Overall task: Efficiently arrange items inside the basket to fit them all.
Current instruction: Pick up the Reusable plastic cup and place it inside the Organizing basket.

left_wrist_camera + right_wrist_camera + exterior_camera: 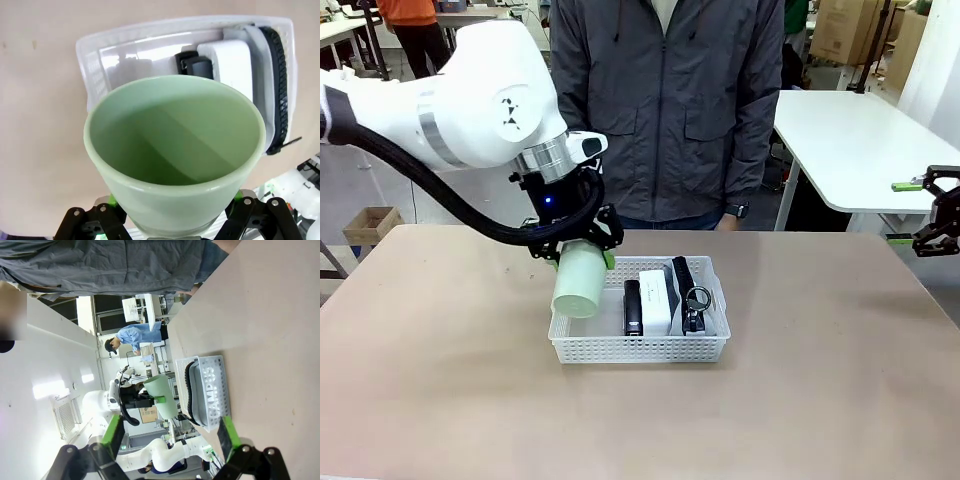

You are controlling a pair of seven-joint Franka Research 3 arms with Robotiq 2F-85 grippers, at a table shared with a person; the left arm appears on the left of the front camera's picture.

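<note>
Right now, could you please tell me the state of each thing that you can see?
pale green cup: held tilted over the basket's left end, empty inside
left gripper: shut on the cup
right gripper: open, holding nothing
white basket: on the table
black stapler: lying in the basket
white block: in the basket, beside the stapler
grey pouch: in the basket's right end

Front view across table, left wrist view close, right wrist view from farther off, all sharing the basket (638,345).
</note>
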